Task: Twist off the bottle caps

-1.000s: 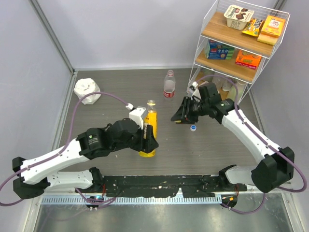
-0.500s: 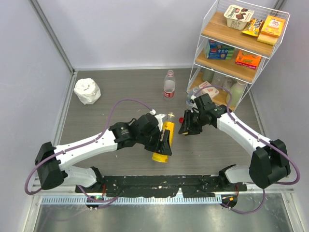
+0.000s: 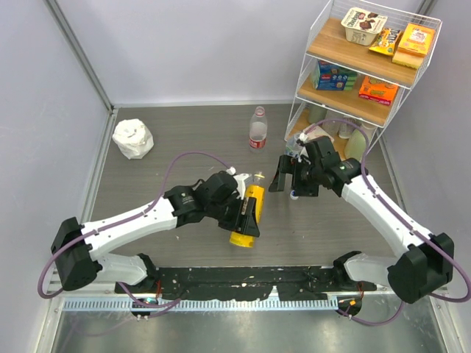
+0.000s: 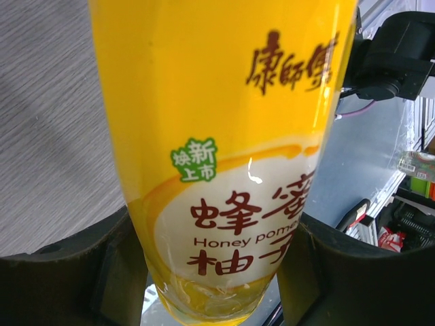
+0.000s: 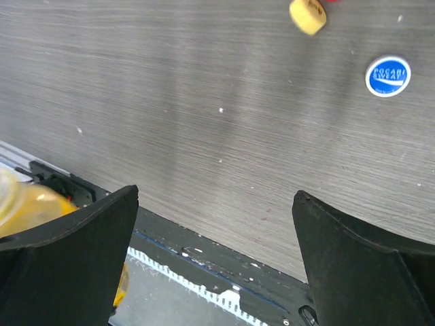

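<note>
1. The left pincer (image 4: 214,268) is clamped on the yellow bottle (image 4: 224,136). In the left wrist view its two dark fingers (image 4: 68,272) press on either side of the lower part of the bottle.
2. From above, that bottle is held off the table (image 3: 184,132), tilted. Its clear neck points toward the right arm and its base toward the near edge. The neck carries no cap.
3. The right pincer (image 5: 216,204) has its jaws wide apart with nothing between them. It hangs over bare table, just beside the mouth of the yellow bottle.
4. The yellow cap (image 5: 307,15) shows in the right wrist view, tilted, near the top edge. I cannot tell whether it rests flat on the table.
5. The blue-and-white cap (image 5: 388,75) lies flat on the table, printed side up, near the yellow cap but apart from it.
6. The tall clear bottle with the red label (image 3: 257,129) stands upright farther back, well apart from both pincers. Its top is too small to tell whether it is capped.
7. A white crumpled bag (image 3: 133,138) lies at the far left of the table.
8. A wire shelf rack (image 3: 313,66) with boxed snacks stands at the far right.
</note>
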